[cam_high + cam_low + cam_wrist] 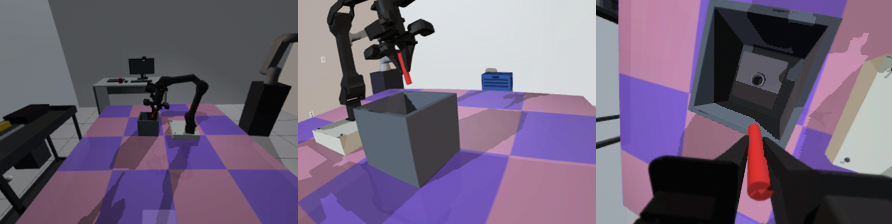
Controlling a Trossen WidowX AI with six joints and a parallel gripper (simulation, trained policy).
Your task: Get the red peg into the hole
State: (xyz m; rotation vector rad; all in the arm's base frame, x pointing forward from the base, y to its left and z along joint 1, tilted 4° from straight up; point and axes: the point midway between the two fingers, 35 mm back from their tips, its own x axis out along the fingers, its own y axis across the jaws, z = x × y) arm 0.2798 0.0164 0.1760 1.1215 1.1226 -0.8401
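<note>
My gripper (155,110) (405,67) (755,140) is shut on the red peg (153,113) (406,75) (757,170). It holds the peg tilted, not upright, with the lower end in the air above the open grey box (148,128) (383,138) (731,116). In the wrist view the peg's far end overlaps the box's near rim. The plate (771,66) lies at the bottom of the box, and its round hole (758,79) shows there, empty. The plate is hidden by the box walls in the top and exterior views.
The arm's pale base (185,135) (351,142) (866,145) stands beside the box on the pink and purple checkered table (199,191) (546,191). The box walls rise high around the plate. A dark side bench (64,108) stands off at the left in the top view.
</note>
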